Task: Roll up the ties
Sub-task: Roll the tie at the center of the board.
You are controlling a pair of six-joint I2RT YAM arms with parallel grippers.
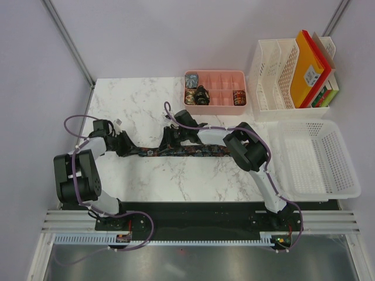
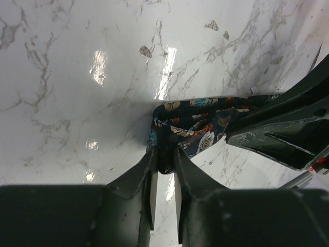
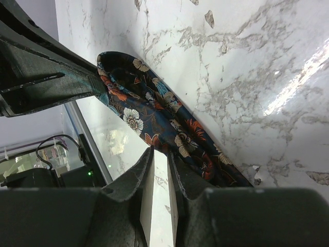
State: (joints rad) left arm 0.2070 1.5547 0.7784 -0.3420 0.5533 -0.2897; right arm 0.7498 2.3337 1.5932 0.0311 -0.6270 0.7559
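**Dark floral tie** (image 1: 199,153), laid flat as a long strip across the middle of the marble table (image 1: 176,187), unrolled along nearly all of its length. Left end folded back on itself and pinched between the narrow fingers of the left hand (image 2: 164,162); first turn of the coil judged barely begun. Right hand (image 3: 161,152) just beside it, a little farther along the strip, fingers likewise narrow and set on the near edge of the fabric, seemingly gripping it. Very little room between the two hands.

Probable faults from here:
- (a) Smooth cloth sliding out of the left pinch on rotation, undoing the fold.
- (b) Coil winding askew or loose, owing to a grip on one edge only and to slack in the strip.
- (c) Collision of the two hands, given the narrow gap between them.
- (d) Long free tail dragging sideways over the glossy table and twisting the strip.

Farther off: pink compartment tray (image 1: 215,109) at the back of the table, with rolled ties (image 1: 201,93) already in some cells. White basket (image 1: 319,158) and file rack (image 1: 275,82) at the right, well apart from the work.
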